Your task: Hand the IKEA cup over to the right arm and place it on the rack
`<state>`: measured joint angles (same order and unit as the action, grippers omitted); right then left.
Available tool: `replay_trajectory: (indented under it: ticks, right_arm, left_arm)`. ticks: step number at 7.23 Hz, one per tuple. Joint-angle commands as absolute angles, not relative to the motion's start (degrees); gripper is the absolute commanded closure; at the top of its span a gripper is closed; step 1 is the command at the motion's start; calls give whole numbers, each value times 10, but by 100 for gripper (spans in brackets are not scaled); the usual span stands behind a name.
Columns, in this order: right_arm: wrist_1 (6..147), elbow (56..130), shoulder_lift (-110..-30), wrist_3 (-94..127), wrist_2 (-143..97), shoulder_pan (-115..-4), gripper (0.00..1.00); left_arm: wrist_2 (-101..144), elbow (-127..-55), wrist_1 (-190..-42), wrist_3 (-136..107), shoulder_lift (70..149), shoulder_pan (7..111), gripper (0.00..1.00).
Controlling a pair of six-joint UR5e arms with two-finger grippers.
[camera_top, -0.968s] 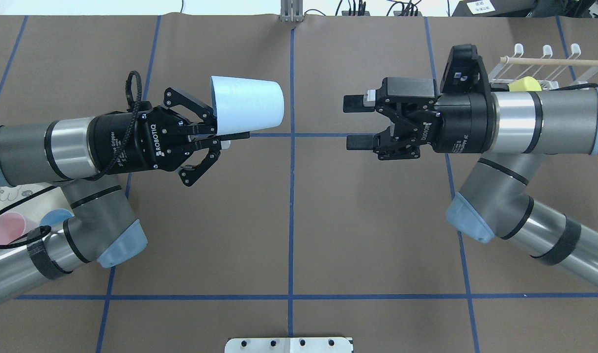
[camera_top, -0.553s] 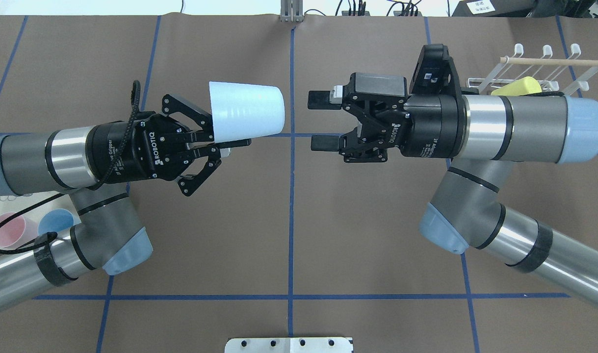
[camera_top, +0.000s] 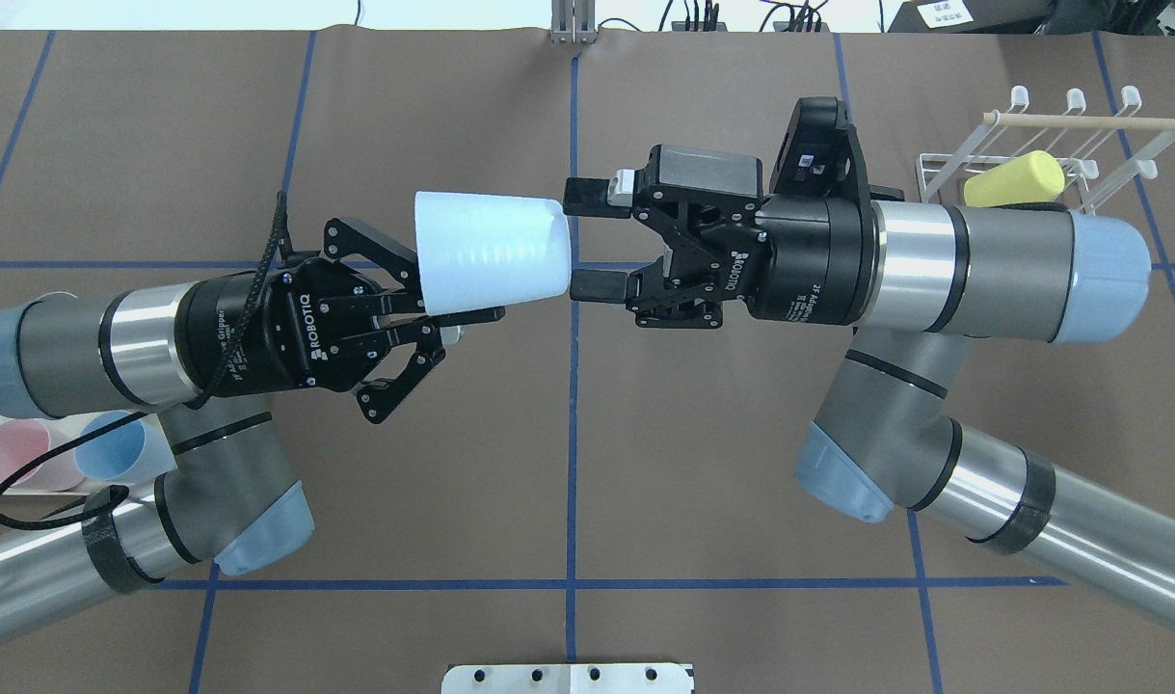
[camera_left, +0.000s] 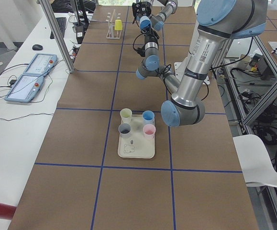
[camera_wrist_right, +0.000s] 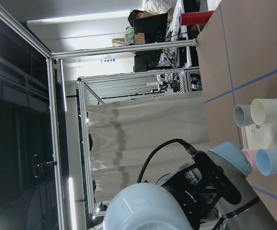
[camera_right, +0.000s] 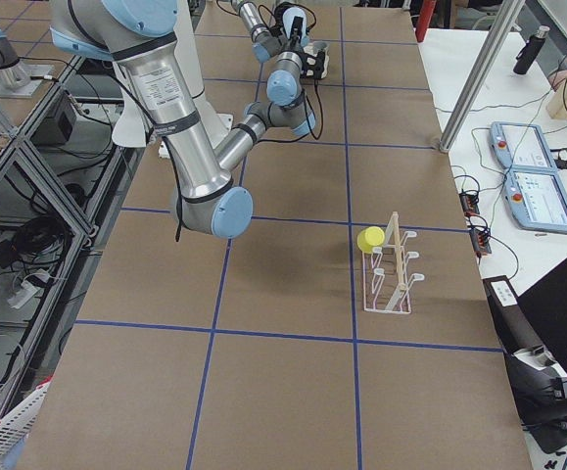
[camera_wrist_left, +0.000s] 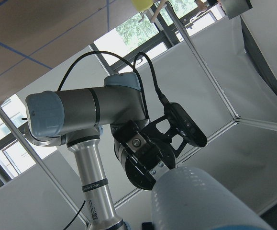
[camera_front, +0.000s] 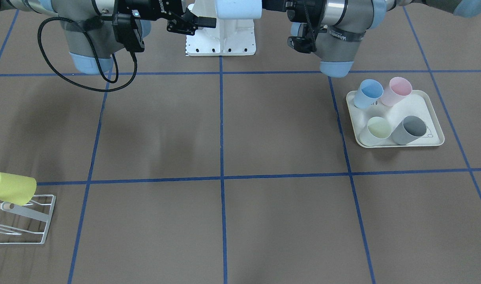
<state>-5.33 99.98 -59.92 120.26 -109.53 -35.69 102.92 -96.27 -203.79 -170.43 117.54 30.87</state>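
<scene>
Near the centre of the overhead view, the left gripper (camera_top: 457, 316) is pinching the wall of the pale blue cup (camera_top: 491, 253) at its rim. It is holding the cup on its side above the table, base pointing toward the frame's right. The right gripper (camera_top: 589, 242) is standing wide open at that base, one finger on each side of it; whether they are touching it cannot be told. The rack (camera_top: 1079, 121) is sitting at the upper right, carrying a yellow cup (camera_top: 1016, 179).
</scene>
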Motion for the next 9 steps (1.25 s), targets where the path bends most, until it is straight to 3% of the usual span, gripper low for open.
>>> replay_trajectory:
  ticks: [1,4,5,6,7,8,9]
  right_arm:
    - [-54,999,-593,1203,-1091,-353,1]
    - [-54,999,-592,1202,-1080,-343,4]
    - [-54,999,-592,1202,-1079,-343,22]
    - [-60,998,-592,1202,-1077,-343,51]
    - [-62,999,-592,1201,-1073,-343,74]
    - [-62,1000,-594,1201,-1075,-343,81]
    - [-63,1001,-594,1189,-1075,-345,82]
  left_arm:
    - [1024,-962,-2039,-1703,1176,301,100]
    - [1023,-957,-2039,-1702,1182,296,100]
    - [1023,-956,-2039,-1702,1182,296,100]
    - [1023,-955,-2039,-1702,1181,295,100]
    - [1023,-955,-2040,-1700,1181,294,72]
    - [1022,-959,-2040,-1697,1179,295,32]
    - [1022,-964,-2041,-1697,1176,299,0]
